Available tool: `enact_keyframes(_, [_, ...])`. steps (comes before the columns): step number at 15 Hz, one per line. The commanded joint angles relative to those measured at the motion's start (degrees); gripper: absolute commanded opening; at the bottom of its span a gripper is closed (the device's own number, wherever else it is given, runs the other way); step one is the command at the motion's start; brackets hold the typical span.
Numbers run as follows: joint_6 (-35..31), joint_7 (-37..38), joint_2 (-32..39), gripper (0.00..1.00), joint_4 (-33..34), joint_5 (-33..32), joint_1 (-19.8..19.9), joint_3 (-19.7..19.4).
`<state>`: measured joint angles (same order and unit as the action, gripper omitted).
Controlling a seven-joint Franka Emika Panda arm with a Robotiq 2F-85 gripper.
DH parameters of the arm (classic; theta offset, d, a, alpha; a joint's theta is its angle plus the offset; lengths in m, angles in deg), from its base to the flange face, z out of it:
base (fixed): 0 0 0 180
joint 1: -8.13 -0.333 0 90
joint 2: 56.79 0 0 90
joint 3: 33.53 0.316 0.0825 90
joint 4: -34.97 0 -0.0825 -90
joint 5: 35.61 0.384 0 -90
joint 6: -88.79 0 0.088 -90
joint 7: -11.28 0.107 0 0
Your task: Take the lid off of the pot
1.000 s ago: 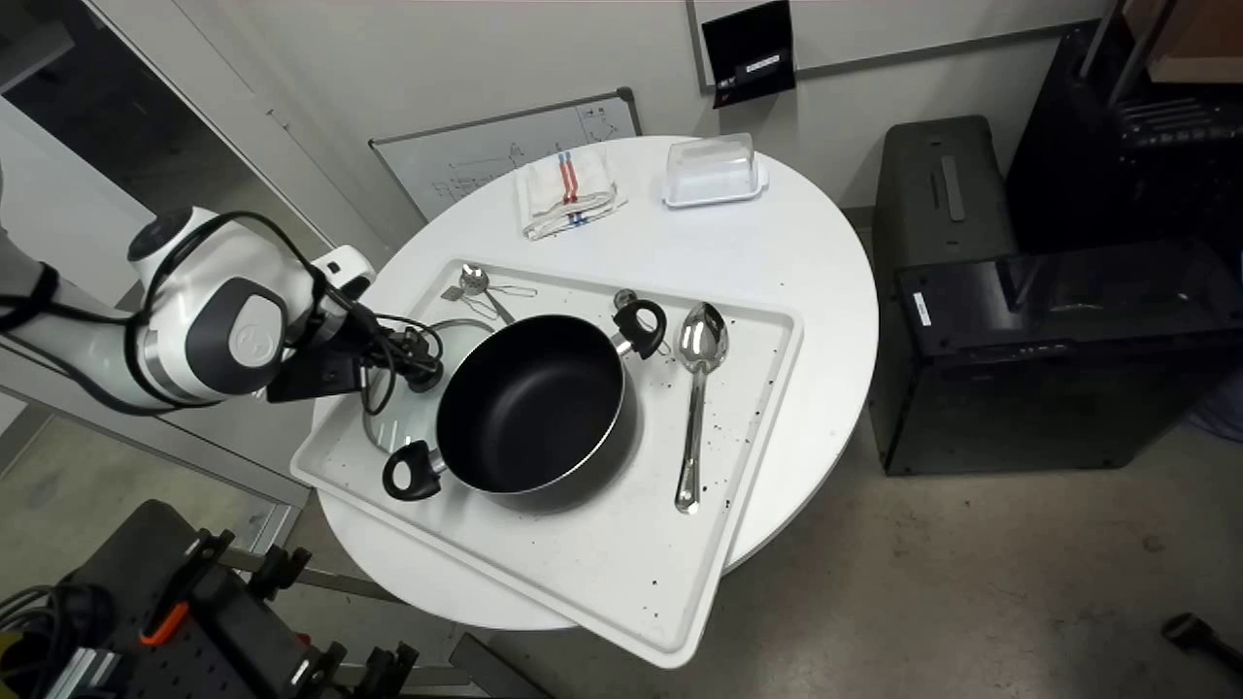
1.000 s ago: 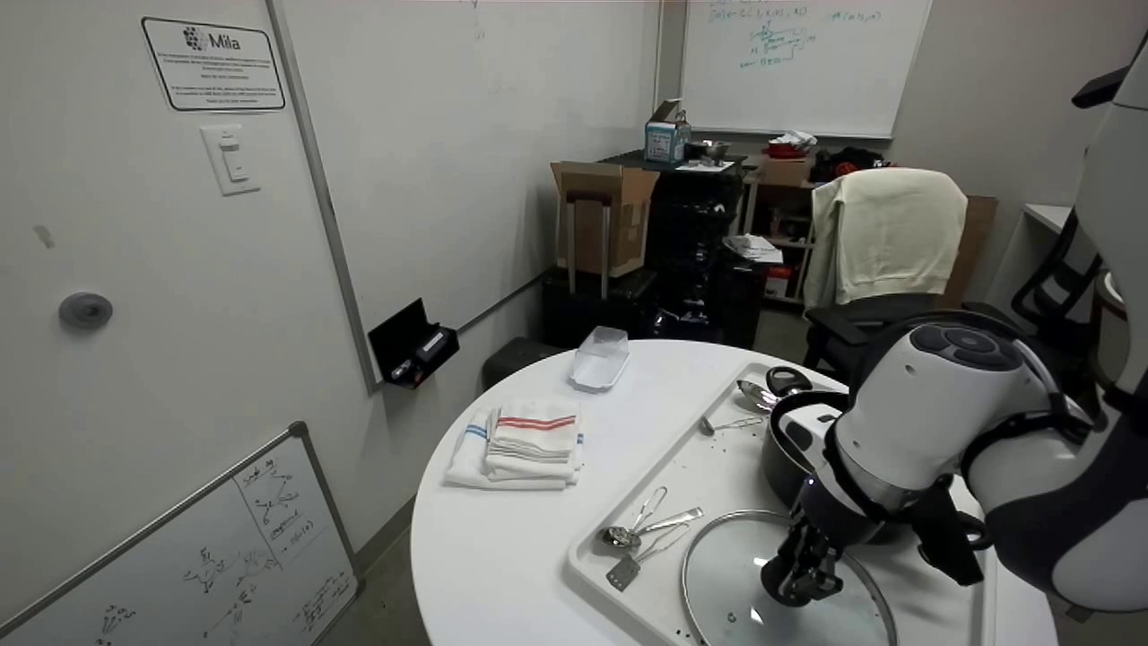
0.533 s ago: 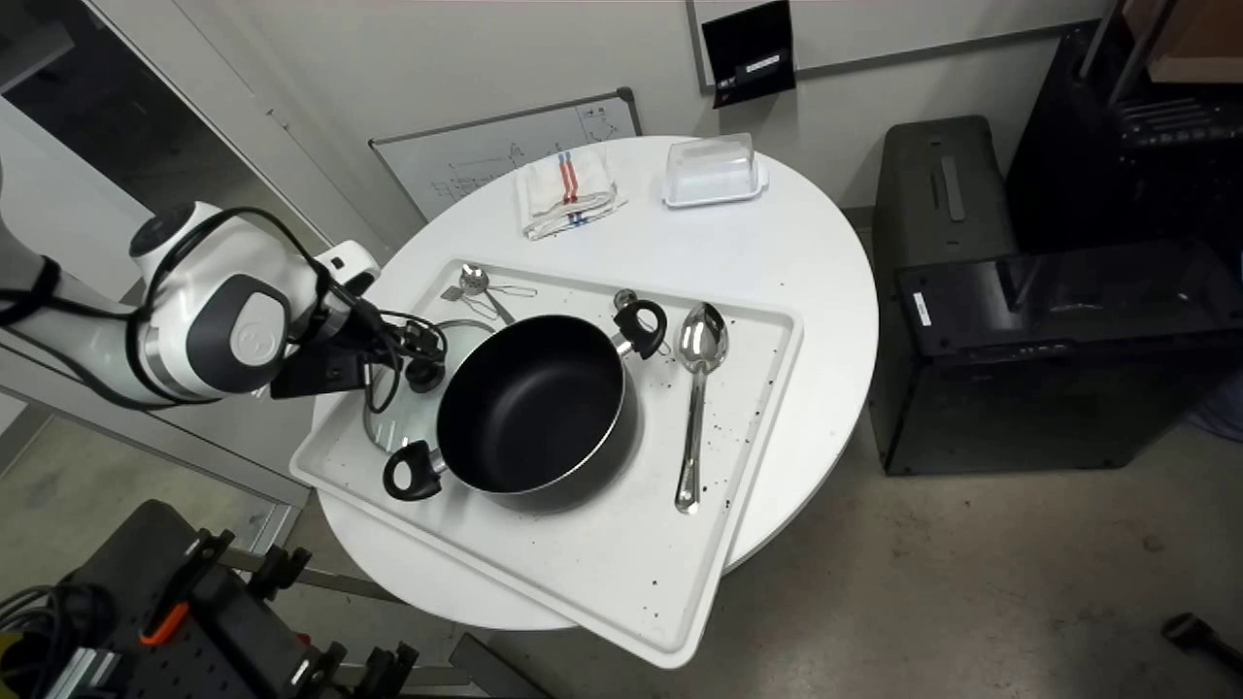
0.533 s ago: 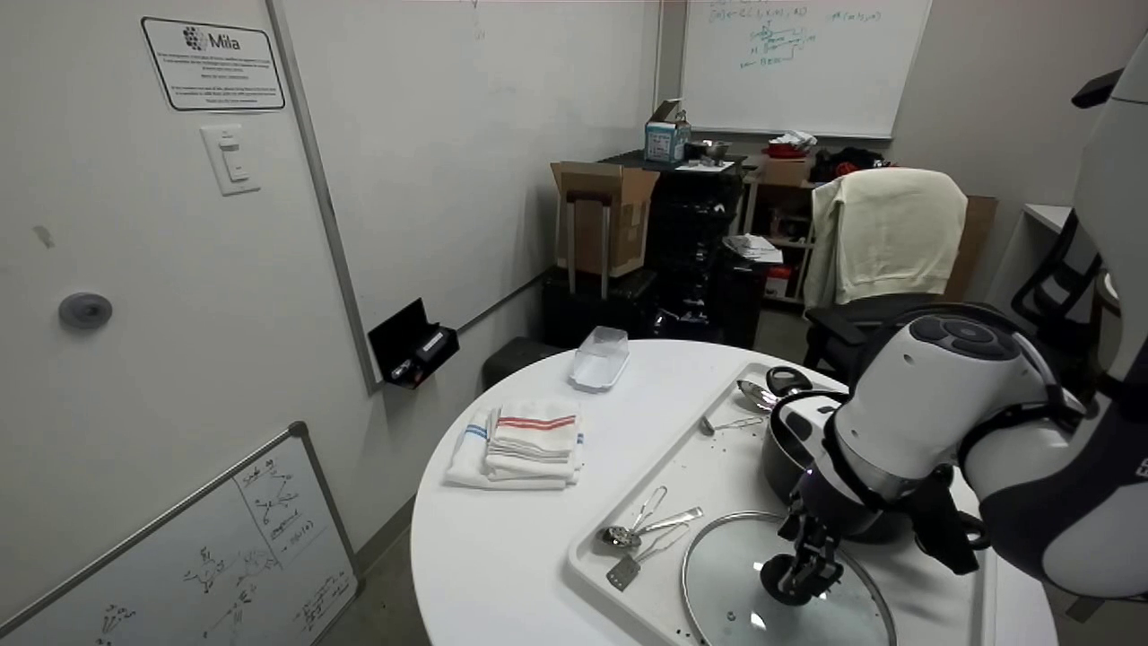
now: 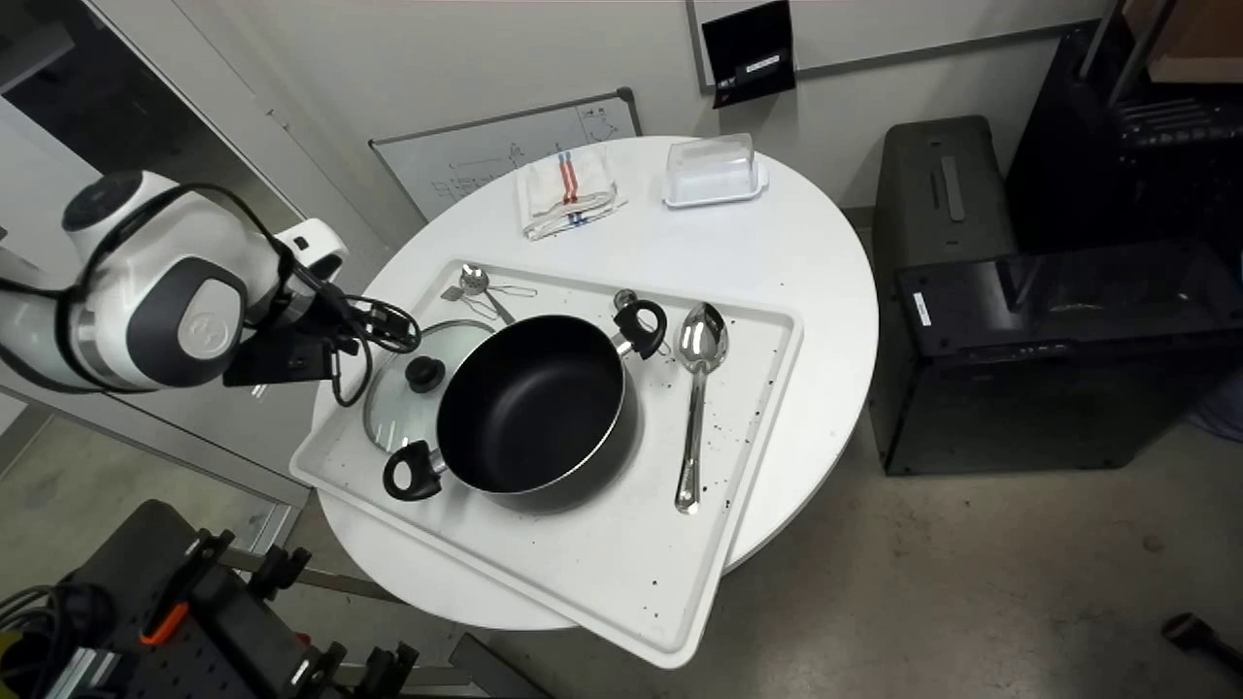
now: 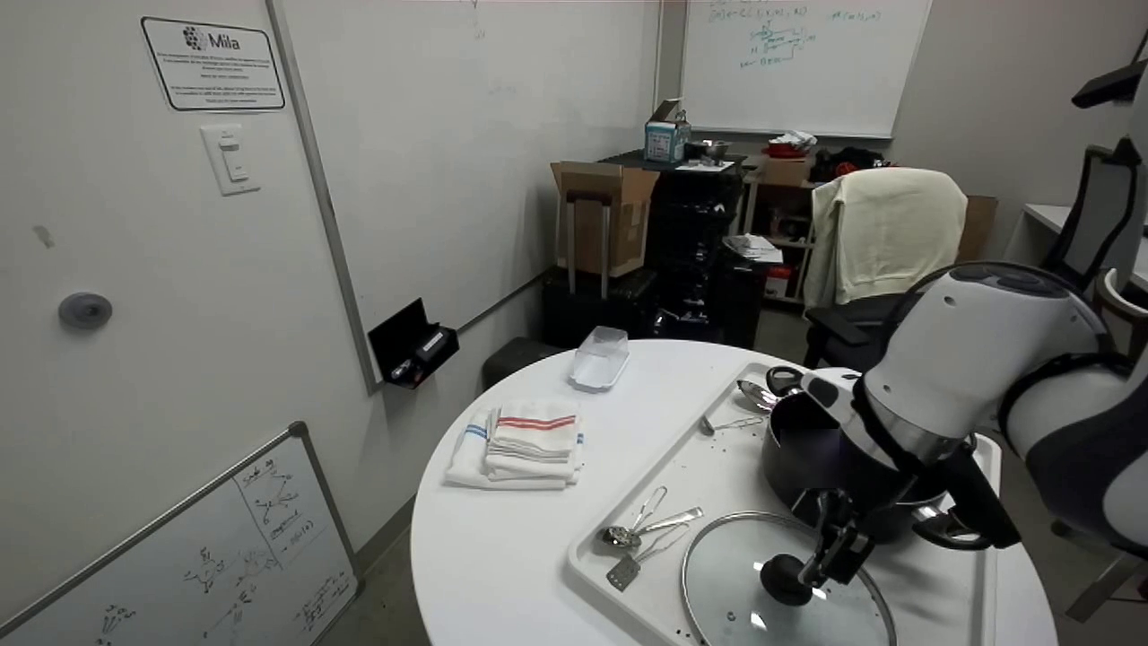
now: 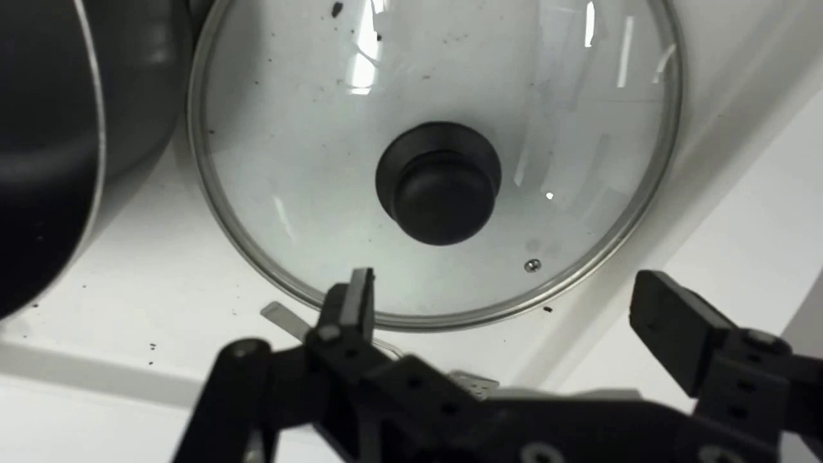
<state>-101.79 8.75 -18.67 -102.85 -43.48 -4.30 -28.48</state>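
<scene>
End effector (image 7: pixel 501 289), 1: 2 fingers (image 7: pixel 675 328) apart, near black pot (image 5: pixel 534 403), 1. Glass lid (image 7: pixel 308 167), 1: lying just beside pot. Large spoon (image 5: pixel 697 379), 1: pot's opposite side.

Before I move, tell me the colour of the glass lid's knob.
Black; the lid knob shows best in the wrist view.

All views look down on the lid (image 7: pixel 439 183), wrist's closest.
</scene>
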Motion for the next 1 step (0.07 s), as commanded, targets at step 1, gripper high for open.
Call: enact_keyframes(1, [1.7,-1.6,-7.2,1.00,-6.6,-2.4,9.2,7.8])
